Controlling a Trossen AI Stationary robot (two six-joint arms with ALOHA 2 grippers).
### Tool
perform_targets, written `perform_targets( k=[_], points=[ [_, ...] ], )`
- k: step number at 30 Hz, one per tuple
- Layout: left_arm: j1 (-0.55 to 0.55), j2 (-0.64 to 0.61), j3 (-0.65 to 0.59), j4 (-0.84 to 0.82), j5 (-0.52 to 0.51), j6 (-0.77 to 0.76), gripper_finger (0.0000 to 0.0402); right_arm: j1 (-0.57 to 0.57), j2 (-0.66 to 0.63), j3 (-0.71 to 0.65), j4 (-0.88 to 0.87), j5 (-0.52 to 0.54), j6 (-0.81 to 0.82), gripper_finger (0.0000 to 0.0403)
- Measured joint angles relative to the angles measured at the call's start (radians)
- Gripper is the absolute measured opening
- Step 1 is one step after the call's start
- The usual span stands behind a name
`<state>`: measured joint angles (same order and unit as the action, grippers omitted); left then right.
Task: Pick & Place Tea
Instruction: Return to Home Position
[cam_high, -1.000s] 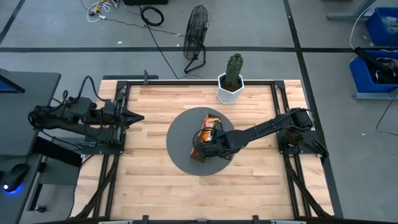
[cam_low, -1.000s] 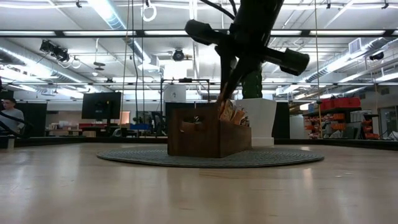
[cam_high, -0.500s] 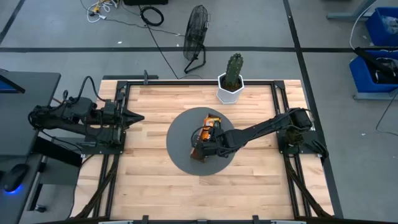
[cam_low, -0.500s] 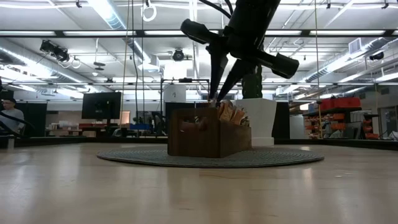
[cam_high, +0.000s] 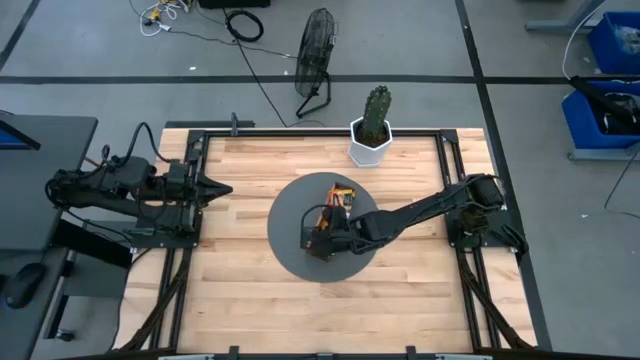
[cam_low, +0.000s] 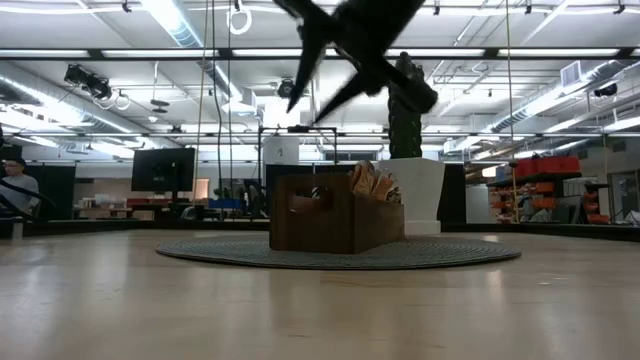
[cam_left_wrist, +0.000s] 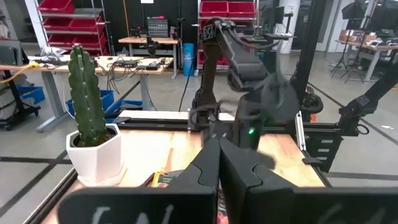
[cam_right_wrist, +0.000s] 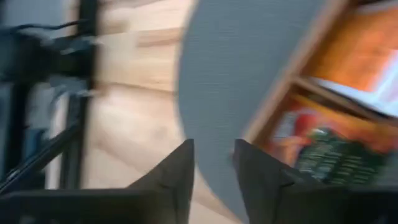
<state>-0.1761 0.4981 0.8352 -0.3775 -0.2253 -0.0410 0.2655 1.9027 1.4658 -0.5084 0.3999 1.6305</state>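
Hovering open-fingered and empty above the wooden tray (cam_low: 320, 215) holding the tea (cam_low: 368, 180), none loose on the table (cam_high: 250, 290), the right gripper (cam_low: 305, 110) apparently has only parking left, while the left gripper (cam_high: 222, 189) rests closed at the table's edge.

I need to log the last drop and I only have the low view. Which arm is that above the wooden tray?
Observer: The right arm. The high view shows it reaching in from the right side of the table, right gripper over the grey mat.
Operator: What's inside the wooden tray?
Observer: The right wrist view shows orange tea sachets in one compartment and a red-printed sachet in the next.
Operator: And the left arm?
Observer: Parked at the table's left edge, left gripper shut.
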Motion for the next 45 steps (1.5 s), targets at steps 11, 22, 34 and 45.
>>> perform_targets(
  k=[11, 22, 34, 45],
  points=[
    [-0.001, 0.013, 0.000, -0.048, 0.050, -0.087, 0.0003, 0.073, -0.021, 0.060, 0.067, -0.002, -0.481, 0.0005],
    [-0.014, -0.053, -0.155, 0.225, 0.071, -0.163, 0.0001, 0.104, -0.053, 0.063, 0.268, 0.139, -1.015, 0.0001],
    [-0.020, -0.165, -0.454, 0.398, 0.097, -0.311, 0.0001, -0.040, -0.068, -0.098, 0.735, -0.305, -1.378, 0.0000],
    [-0.020, -0.172, -0.652, 0.549, -0.056, -0.368, 0.0001, -0.095, -0.284, -0.527, 1.062, -0.417, -1.437, 0.0000]
  ],
)
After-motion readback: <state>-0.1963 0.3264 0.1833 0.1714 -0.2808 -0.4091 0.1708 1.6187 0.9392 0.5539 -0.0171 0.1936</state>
